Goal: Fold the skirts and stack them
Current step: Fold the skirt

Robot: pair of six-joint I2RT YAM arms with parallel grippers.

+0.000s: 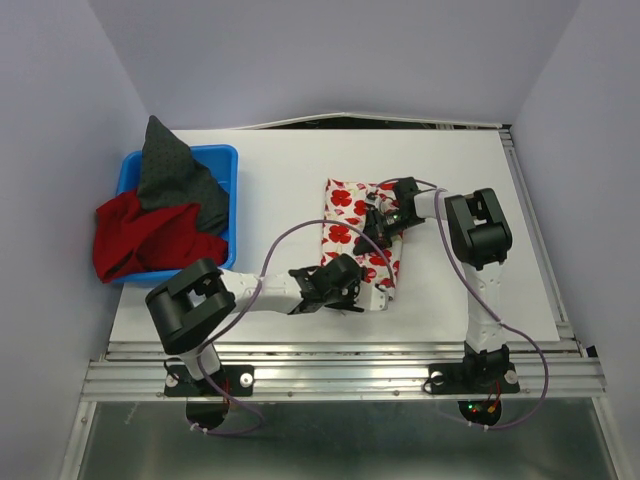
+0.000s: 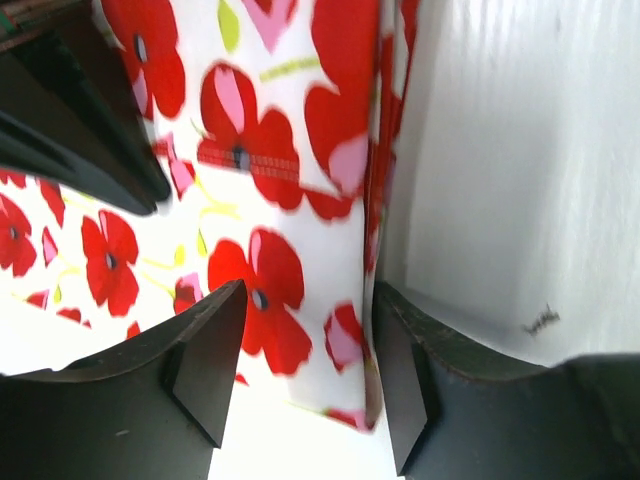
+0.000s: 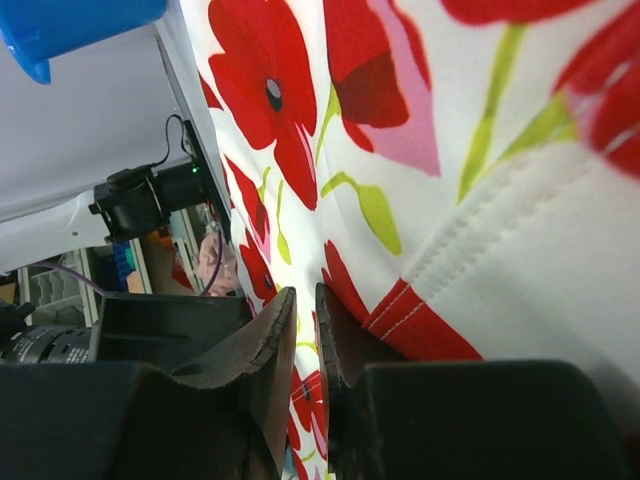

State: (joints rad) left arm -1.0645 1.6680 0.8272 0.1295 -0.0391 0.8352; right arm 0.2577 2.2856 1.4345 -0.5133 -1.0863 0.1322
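The floral skirt [image 1: 345,215] is white, printed with red poppies that have pink petals, dark centres and yellow-green stems. One seam shows a red band with white stitching. The red skirt [image 1: 135,235] is plain deep red. The grey skirt [image 1: 175,175] is dark grey and looks finely speckled. The bin [image 1: 225,160] is bright blue, the surface [image 1: 280,170] white.

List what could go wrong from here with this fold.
The left gripper stands open astride the edge of the flowered skirt; closing on too little cloth could let the fold slip.
The right gripper seems to pinch only a thin fold; pulling may drag the whole skirt across the table.
The red skirt hangs over the rim of the blue bin and might slide out.
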